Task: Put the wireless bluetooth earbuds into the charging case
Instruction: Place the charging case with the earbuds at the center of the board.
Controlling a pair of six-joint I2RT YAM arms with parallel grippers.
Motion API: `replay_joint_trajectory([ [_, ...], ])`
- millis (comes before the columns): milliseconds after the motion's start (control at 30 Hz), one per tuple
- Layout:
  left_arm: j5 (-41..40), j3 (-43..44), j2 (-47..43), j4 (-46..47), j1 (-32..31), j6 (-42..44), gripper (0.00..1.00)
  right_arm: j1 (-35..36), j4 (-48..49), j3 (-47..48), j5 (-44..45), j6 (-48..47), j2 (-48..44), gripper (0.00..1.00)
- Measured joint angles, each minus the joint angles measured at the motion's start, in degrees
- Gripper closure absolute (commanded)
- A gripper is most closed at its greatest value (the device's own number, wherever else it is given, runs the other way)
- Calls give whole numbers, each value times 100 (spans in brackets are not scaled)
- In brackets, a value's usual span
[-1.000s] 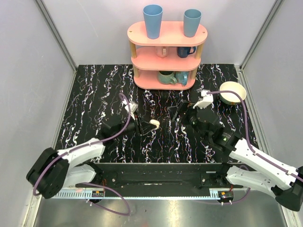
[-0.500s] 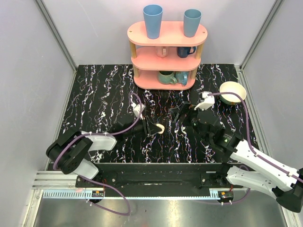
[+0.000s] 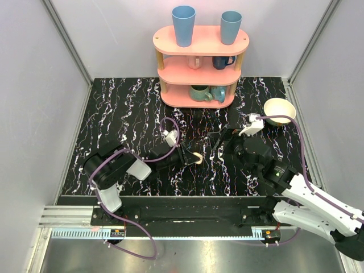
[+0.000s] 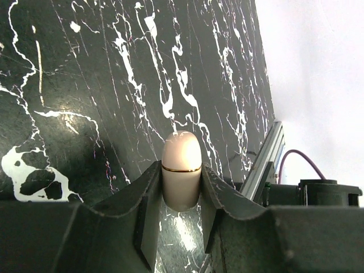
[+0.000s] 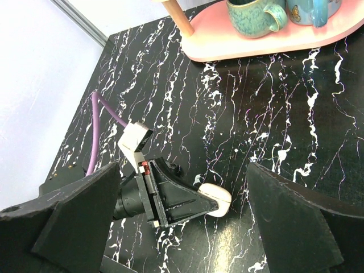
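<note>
L gripper (image 3: 190,157), top view: jaws are closed narrow on case (image 3: 198,157), near middle of table (image 3: 125,108). R gripper (image 3: 220,138) is just to its right, jaws spread wide, nothing held. Counted: 1 case, 2 grippers, 1 three-tier shelf (image 3: 207,40), 2 blue cups (image 3: 183,25) on its top, 4 mugs (image 3: 200,92) on lower tiers (2 + 2), 1 bowl (image 3: 280,111) at far right. Earbuds: 0 seen.

L wrist view: case is pinched by its near half between both fingers (image 4: 149,202), rounded end pointing away. A thin gold seam is seen with no gap, so lid is judged shut. Whether case rests on table or is lifted cannot be told.

R wrist view: case is seen at tip of L gripper, apart from both R fingers; 2 mugs on bottom tier are in shot.

Progress (judged): early. Done: case gripped. Left: lid to be opened, earbuds to be seated. Whether any sit inside already cannot be told.
</note>
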Motion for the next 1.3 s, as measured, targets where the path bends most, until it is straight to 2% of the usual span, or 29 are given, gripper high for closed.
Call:
replay_joint_trajectory([
  [167,-35,-2,267,356,-35,-249,92,0,-2,0,11,-7,-24,0],
  [400,-39,9,579,664,-48,-433,89,0,-2,0,48,-15,15,0],
  [667,-70,9,807,717,-48,-492,74,0,-2,0,57,-46,52,0],
  [1100,-435,81,350,-33,-48,-35,57,0,-2,0,59,-57,55,0],
  [1300,-463,109,284,-256,-48,125,56,0,-2,0,61,-55,52,0],
])
